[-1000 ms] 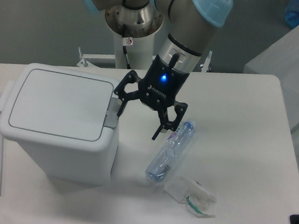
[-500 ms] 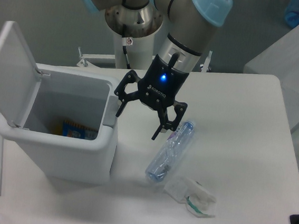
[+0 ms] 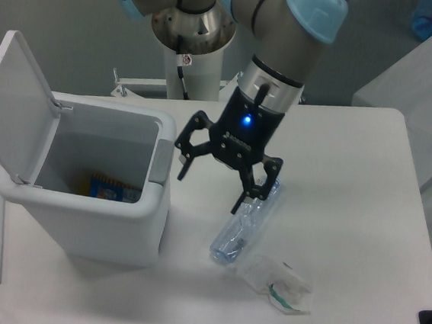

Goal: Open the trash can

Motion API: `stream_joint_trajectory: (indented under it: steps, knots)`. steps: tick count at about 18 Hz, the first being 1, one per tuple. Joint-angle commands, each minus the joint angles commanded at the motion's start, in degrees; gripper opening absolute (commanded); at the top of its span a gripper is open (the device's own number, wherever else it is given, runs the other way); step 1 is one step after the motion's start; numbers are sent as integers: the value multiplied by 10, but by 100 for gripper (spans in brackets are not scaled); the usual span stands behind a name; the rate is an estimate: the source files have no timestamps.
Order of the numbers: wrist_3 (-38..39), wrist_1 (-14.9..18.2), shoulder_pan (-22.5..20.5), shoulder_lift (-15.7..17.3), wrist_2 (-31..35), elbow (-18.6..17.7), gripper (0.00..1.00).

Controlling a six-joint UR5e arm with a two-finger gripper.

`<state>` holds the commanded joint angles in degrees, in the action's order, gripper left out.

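I see the trash can (image 3: 83,195) at the table's left with its lid (image 3: 15,104) now swung upright, so I'd call the task done. My gripper (image 3: 212,183) has drifted right of the bin's grey tab (image 3: 159,160), jaws spread wide and holding nothing. Inside the bin, something colourful, possibly a packet (image 3: 108,190), is half hidden by the wall.

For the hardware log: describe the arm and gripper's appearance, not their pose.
The arm has silver-grey tubular links with light blue joint caps, on a white pedestal. A ringed metal wrist section joins the gripper, which is black, with a lit blue light and small white lettering on its body. Its two jaws are black linkage pieces. A thin dark cable runs down the pedestal.
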<state>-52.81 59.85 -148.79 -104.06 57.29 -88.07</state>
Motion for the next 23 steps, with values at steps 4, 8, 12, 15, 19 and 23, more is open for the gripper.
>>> stream_joint_trajectory:
  steps: [4,8,12,15,19,23]
  knots:
    - [-76,1,-44,-32,34,-3,100]
    - [-144,1,-84,-55,51,3,100]
    - [-223,8,-93,-101,119,36,100]
    - [-252,11,-95,-124,188,64,100]
    - [-340,28,-101,-141,233,76,100]
    - [-342,29,-99,-153,250,87,100]
